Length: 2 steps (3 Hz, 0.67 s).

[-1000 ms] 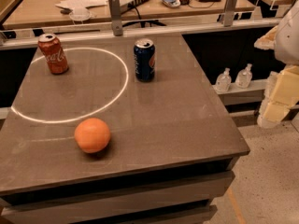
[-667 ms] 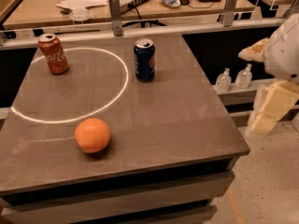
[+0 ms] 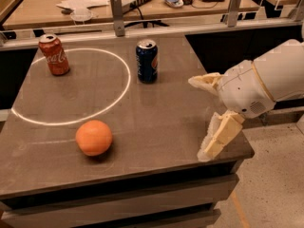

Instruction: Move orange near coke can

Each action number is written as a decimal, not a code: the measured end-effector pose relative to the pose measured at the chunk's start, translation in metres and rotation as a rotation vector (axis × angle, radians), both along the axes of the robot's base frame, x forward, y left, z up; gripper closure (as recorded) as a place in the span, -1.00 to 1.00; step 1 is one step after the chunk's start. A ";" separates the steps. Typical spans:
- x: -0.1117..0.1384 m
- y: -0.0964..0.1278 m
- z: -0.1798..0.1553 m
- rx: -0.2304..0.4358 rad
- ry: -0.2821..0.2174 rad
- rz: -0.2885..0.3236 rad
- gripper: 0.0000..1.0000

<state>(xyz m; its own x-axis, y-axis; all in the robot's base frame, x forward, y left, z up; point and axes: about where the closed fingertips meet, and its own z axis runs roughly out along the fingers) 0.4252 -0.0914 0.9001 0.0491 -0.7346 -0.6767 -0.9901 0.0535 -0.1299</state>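
The orange (image 3: 94,137) sits on the grey table (image 3: 161,118) near its front left. The red coke can (image 3: 53,54) stands upright at the back left, just inside a white ring of light on the tabletop. My gripper (image 3: 202,118) comes in from the right on a white arm and hangs over the table's right edge, well to the right of the orange. Its two cream fingers (image 3: 218,137) are spread wide apart and hold nothing.
A dark blue can (image 3: 147,61) stands upright at the back middle of the table, between the gripper and the coke can. A rail with metal posts (image 3: 117,14) runs behind the table, with a cluttered desk (image 3: 85,1) beyond. The floor (image 3: 270,175) lies lower right.
My arm has moved left from beyond the table's right side, bringing the gripper over the table's right edge. The orange and both cans have not moved.
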 end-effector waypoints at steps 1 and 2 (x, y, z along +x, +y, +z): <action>-0.001 -0.004 0.001 -0.020 -0.006 -0.007 -1.00; -0.001 -0.004 0.001 -0.019 -0.006 -0.007 -1.00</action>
